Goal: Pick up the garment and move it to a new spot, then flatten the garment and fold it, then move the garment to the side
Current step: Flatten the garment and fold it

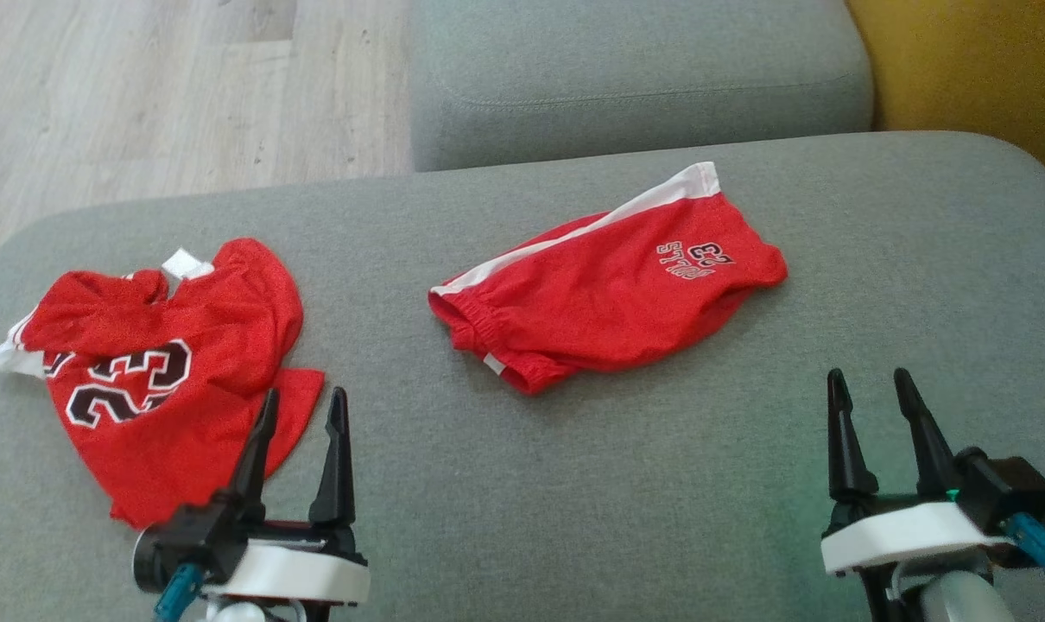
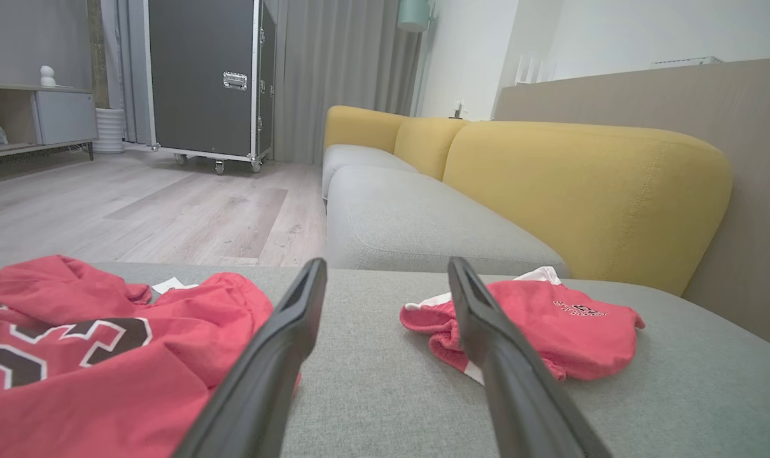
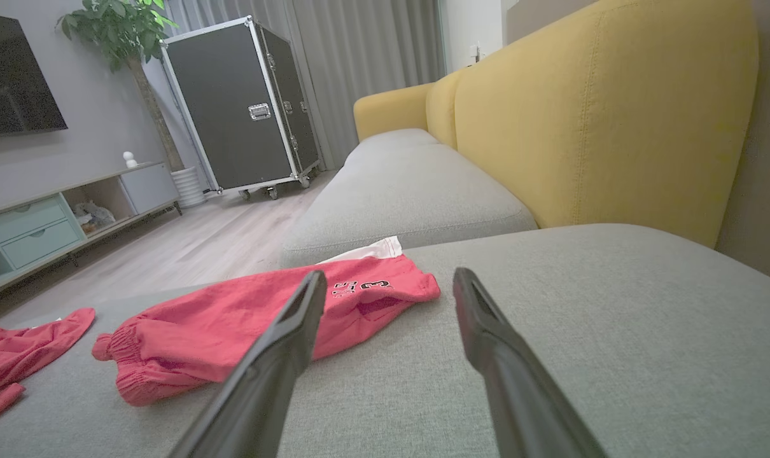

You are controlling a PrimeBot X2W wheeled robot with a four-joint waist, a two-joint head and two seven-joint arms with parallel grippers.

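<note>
Lying rumpled at the centre of the frame, the red shorts (image 1: 609, 294) rest on the grey sofa cushion (image 1: 574, 484), white stripe toward the top. The red jersey (image 1: 168, 363) numbered 23 sits bunched at the left. At lower left, the left claw (image 1: 305, 393) hovers spread wide and empty just beside the jersey's hem. At lower right, the right claw (image 1: 868, 373) also gapes wide, holding nothing, apart from the shorts.

Red shorts (image 1: 604, 294) with a white side stripe, red jersey (image 1: 168, 371) numbered black-and-white, grey sofa seat (image 1: 643, 484), yellow backrest (image 2: 582, 191).
</note>
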